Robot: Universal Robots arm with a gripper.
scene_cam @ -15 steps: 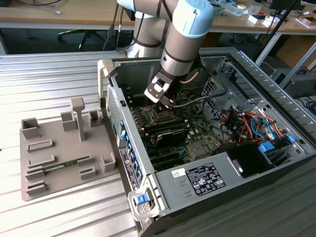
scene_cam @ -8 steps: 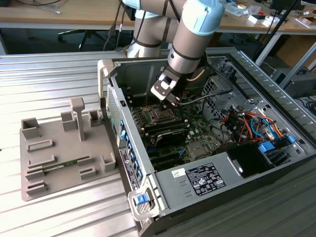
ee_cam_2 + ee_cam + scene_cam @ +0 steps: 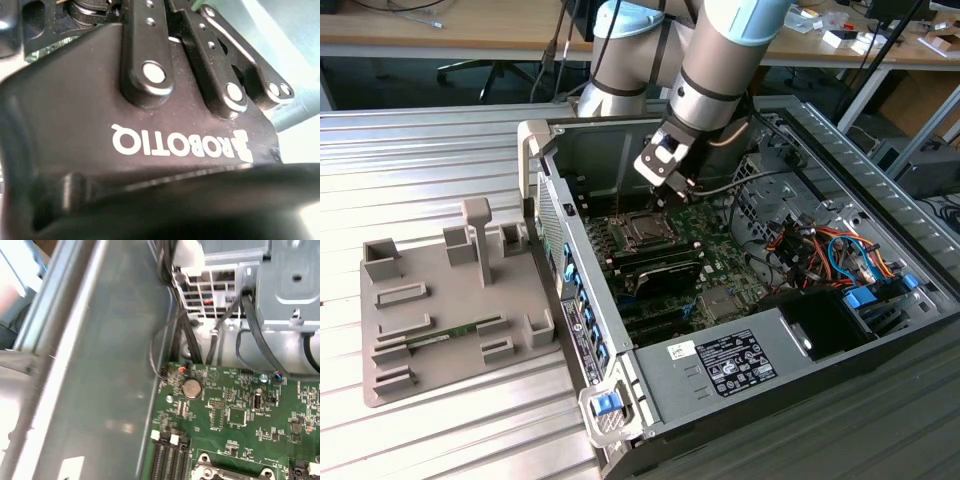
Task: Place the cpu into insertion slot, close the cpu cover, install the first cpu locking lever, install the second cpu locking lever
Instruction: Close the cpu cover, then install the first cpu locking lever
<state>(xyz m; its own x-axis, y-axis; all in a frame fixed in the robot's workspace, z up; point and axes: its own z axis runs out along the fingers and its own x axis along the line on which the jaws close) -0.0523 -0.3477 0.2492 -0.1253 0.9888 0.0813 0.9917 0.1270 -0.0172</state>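
In the exterior view my gripper [image 3: 670, 190] hangs inside the open computer case, just above and slightly behind the insertion slot [image 3: 642, 231]. The slot is a small square socket with a silver metal rim and a dark centre on the green motherboard [image 3: 715, 240]. Its near edge also shows in the first wrist view, where the insertion slot [image 3: 230, 473] meets the picture's border. I cannot tell whether the silver rim is the cpu cover lying flat. The cpu is hidden from me. In the second wrist view the gripper's black body [image 3: 150, 130] and its link bars are close up.
Long black memory slots [image 3: 660, 272] lie beside the socket. A grey box with a white label [image 3: 735, 360] sits at the case front, and coloured cables [image 3: 820, 250] on the exterior view's right. A grey fixture tray [image 3: 450, 300] stands outside the case. A coin battery [image 3: 191, 388] sits on the board.
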